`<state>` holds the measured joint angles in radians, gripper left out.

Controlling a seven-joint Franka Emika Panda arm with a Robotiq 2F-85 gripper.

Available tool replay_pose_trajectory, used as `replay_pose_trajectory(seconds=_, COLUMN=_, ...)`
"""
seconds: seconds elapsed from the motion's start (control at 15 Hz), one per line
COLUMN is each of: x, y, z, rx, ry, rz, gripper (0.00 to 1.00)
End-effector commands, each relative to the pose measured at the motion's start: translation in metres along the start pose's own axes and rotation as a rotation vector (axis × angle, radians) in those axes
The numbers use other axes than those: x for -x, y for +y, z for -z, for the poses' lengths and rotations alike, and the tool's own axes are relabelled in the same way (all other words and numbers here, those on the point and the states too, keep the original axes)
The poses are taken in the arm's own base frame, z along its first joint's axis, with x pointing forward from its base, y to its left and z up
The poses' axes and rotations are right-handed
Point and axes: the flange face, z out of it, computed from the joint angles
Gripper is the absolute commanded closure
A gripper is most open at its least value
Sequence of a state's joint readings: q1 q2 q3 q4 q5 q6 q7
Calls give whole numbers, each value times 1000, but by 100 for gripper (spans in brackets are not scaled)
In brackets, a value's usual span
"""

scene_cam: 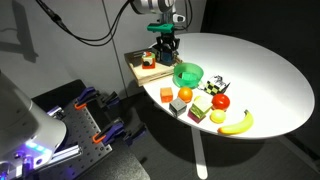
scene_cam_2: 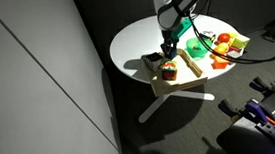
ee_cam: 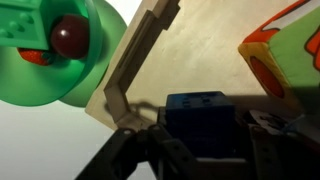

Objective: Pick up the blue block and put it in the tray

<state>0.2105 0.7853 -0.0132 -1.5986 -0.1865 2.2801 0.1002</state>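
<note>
The blue block sits between my gripper's fingers in the wrist view, just over the light-wood floor of the tray, inside its raised corner rim. The fingers look closed against its sides. In both exterior views the gripper points down over the tray at the table's edge, and the block itself shows between the fingers.
A multicoloured cube lies in the tray beside the gripper. A green bowl holding a red item stands next to the tray. Toy fruit and blocks, among them a banana and an orange, lie near the table's front edge.
</note>
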Motion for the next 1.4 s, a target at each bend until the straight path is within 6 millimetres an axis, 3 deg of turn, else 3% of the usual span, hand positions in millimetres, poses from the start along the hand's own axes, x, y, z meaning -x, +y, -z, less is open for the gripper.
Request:
replay_pose_trajectory(seconds=0.0, x=1, y=2, z=3, rx=-9, ry=31, rz=-35, gripper=16)
replay_pose_trajectory(seconds=0.2, x=9, y=5, z=12, rx=-7, ry=17, rz=-47, gripper=0)
replay_pose_trajectory(seconds=0.4, x=16, y=9, z=26, rx=-11, ry=27, rz=-52, gripper=0)
replay_pose_trajectory(seconds=0.8, x=33, y=24, z=75, rx=-58, ry=61, rz=-121, gripper=0)
replay_pose_trajectory(seconds=1.33, x=68, y=44, z=123, rx=-115, ry=-9, rz=-191, gripper=0)
